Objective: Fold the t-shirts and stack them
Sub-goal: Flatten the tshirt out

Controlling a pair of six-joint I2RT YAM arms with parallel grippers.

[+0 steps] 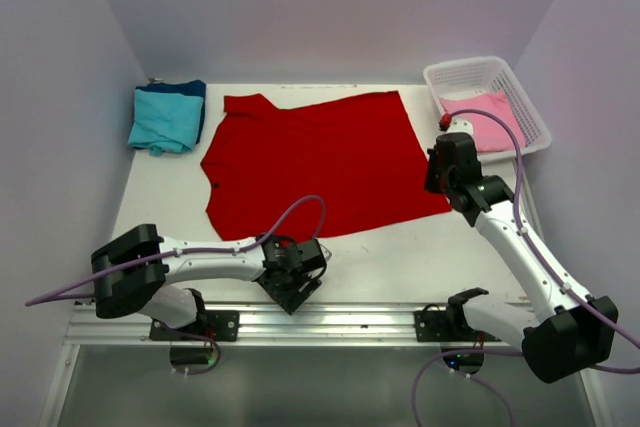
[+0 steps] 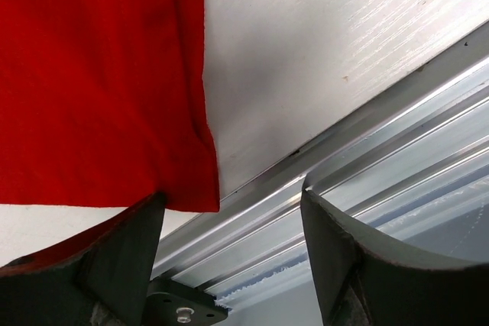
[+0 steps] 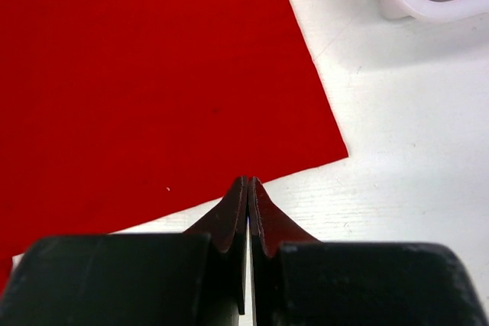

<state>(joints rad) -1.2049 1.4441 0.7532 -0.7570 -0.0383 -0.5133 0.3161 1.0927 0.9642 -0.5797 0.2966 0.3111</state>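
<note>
The red t-shirt (image 1: 320, 162) lies spread flat on the white table. My right gripper (image 1: 436, 179) is at the shirt's right edge. In the right wrist view it (image 3: 248, 182) is shut, its tips right at the red hem (image 3: 153, 82), and no cloth shows between the fingers. My left gripper (image 1: 297, 292) is near the table's front edge, below the shirt's lower hem. In the left wrist view it (image 2: 229, 192) is open and empty, with a corner of the red cloth (image 2: 99, 82) beside its left finger (image 2: 114, 265). A teal t-shirt (image 1: 165, 119) lies folded on a dark blue one (image 1: 192, 89) at the back left.
A white lattice basket (image 1: 470, 69) stands at the back right with a pink t-shirt (image 1: 490, 127) in it; its rim (image 3: 412, 1) shows in the right wrist view. An aluminium rail (image 1: 330, 322) runs along the front edge, under the left gripper (image 2: 382, 150). Walls close in on three sides.
</note>
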